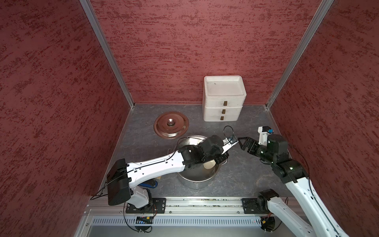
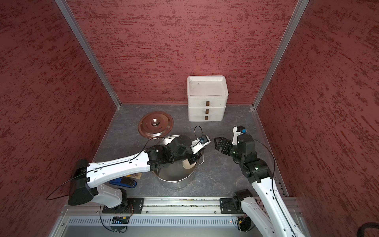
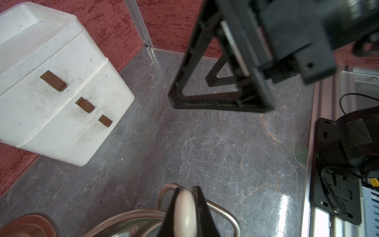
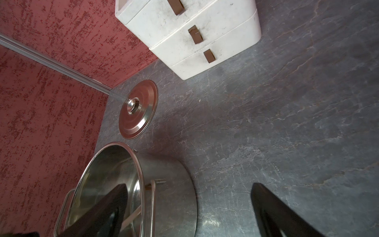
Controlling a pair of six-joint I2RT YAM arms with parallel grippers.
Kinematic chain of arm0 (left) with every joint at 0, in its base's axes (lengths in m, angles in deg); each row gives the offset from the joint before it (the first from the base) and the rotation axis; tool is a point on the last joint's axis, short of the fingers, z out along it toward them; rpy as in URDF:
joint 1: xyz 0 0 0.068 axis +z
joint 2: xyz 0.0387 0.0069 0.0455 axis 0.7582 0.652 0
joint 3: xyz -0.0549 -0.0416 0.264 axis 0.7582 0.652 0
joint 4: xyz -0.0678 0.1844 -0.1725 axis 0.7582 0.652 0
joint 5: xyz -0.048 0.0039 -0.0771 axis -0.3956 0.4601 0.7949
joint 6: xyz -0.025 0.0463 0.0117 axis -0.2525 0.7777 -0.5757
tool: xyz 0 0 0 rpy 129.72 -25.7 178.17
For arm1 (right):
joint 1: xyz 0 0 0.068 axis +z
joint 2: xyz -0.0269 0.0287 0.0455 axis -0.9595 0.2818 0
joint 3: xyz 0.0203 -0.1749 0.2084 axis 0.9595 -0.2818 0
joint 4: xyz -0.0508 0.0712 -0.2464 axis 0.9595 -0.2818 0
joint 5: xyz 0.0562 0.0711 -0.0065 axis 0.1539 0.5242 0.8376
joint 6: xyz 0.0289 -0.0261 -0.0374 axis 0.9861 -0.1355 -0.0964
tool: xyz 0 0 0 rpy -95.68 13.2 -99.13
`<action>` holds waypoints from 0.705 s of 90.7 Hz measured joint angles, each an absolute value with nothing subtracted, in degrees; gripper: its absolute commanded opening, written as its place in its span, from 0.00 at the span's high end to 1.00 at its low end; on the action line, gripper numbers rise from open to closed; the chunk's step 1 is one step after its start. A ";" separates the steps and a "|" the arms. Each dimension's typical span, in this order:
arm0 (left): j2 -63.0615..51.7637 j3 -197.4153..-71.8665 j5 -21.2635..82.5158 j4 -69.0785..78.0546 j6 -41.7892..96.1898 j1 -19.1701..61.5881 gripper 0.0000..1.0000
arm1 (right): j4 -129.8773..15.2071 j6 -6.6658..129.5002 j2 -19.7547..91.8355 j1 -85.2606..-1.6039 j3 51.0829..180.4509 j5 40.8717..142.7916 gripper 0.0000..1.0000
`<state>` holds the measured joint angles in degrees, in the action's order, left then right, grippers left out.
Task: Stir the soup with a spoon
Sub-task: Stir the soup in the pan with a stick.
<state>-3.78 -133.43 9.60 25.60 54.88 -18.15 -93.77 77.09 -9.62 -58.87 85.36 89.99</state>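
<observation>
- Grey marbled tabletop (image 1: 246,180), steel pot (image 1: 194,183) at frame centre (lid (image 1: 171,125) off, upper left).
- Left gripper (image 1: 219,159) pinches the spoon (image 1: 208,164) inside the pot's right rim.
- Right gripper (image 1: 241,144), spread and empty, hangs further right.

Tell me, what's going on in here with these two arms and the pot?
The left end effector, reaching over the open steel pot, is shut on a cream-white spoon, held down inside the pot as if for stirring. The right end effector hangs open and empty beside the pot. The lid lies flat on the table behind the pot, near a white drawer unit. I can't make out any soup.
</observation>
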 measured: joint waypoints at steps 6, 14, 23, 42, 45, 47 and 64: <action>-4.61 -132.67 8.83 26.69 53.63 -20.03 1.00 | -93.40 76.98 -8.71 -58.87 85.36 90.14 0.01; -7.32 -130.29 7.79 28.18 51.25 -22.52 1.00 | -92.81 76.98 -8.42 -58.87 85.27 90.29 0.02; -11.17 -127.21 6.50 30.12 48.17 -25.10 1.00 | -91.87 77.03 -8.46 -58.87 84.92 90.55 0.02; -18.75 -121.30 1.03 34.34 41.76 -27.25 1.00 | -91.19 77.53 -8.44 -58.87 83.81 91.17 0.02; -20.26 -120.17 0.03 35.11 40.82 -27.25 1.00 | -91.08 77.62 -8.44 -58.87 83.79 91.21 0.01; -21.42 -119.36 -0.67 35.63 40.15 -27.14 1.00 | -91.02 77.64 -8.44 -58.87 83.79 91.23 0.02; -29.88 -114.90 -4.91 40.64 36.19 -23.42 1.00 | -90.62 77.90 -8.42 -58.87 83.79 91.60 0.02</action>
<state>-29.88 -114.90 -4.91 40.64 36.19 -23.42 -90.62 77.90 -8.42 -58.87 83.79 91.60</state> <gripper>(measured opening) 0.102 0.984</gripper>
